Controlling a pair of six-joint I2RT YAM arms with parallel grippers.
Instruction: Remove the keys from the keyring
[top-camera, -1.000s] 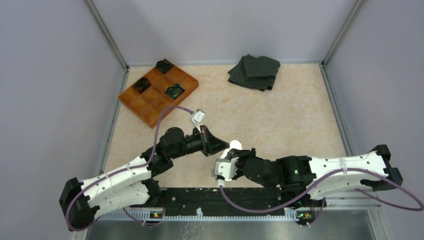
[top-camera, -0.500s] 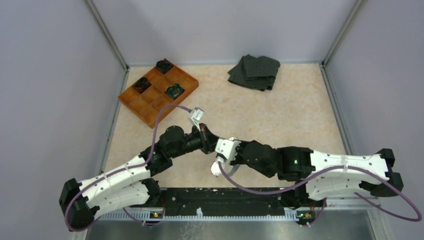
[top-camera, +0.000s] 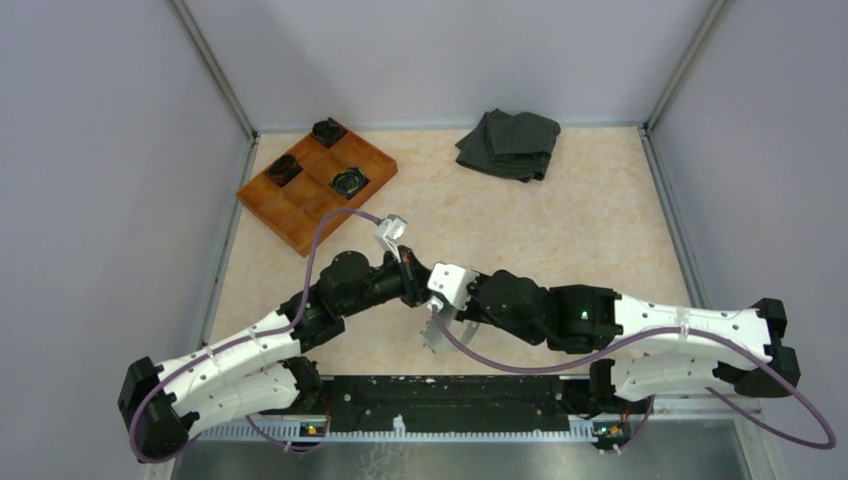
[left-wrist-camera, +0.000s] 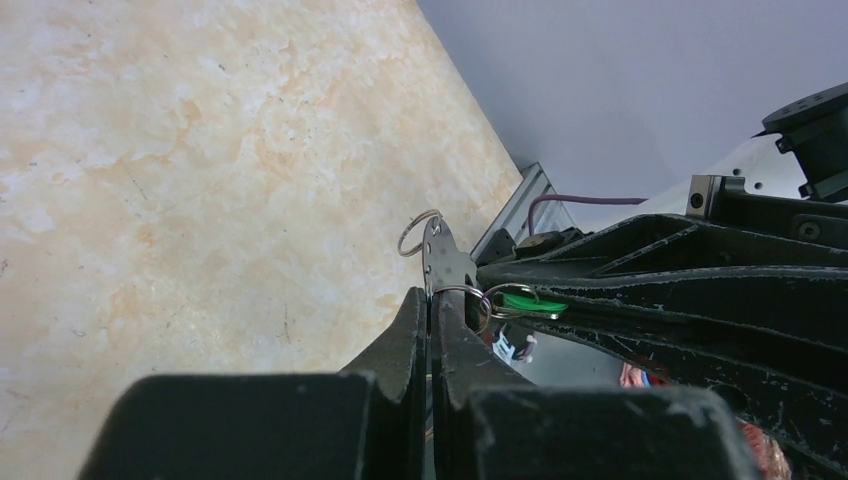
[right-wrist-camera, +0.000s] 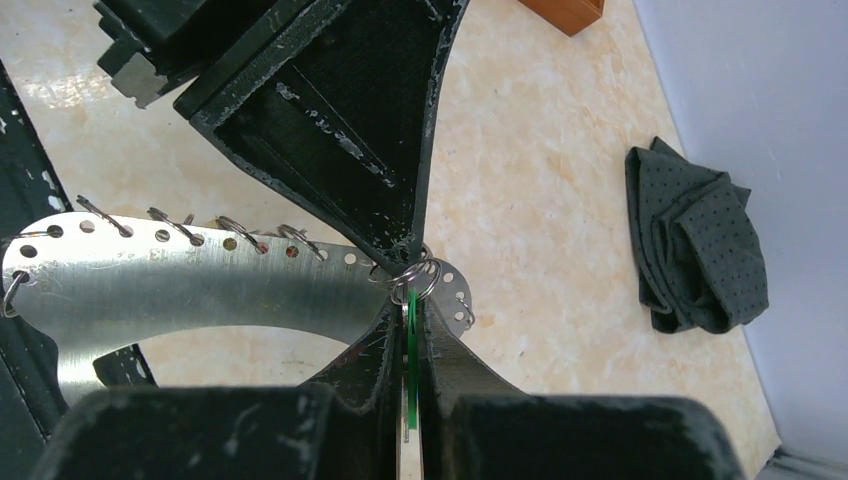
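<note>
Tabletop (top-camera: 580, 240) bare between keyring (right-wrist-camera: 420, 277) and cloth (top-camera: 510, 143)

Green key (right-wrist-camera: 411, 350) on keyring (right-wrist-camera: 417, 279) (aloft)

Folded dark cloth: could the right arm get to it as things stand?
Probably not yet: right gripper is shut on a green tag, ringed to the metal plate the left gripper clamps.

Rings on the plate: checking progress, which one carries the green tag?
The ring in front of the right gripper, where the left gripper clamps the plate: it alone carries the green tag; the others hang bare.
</note>
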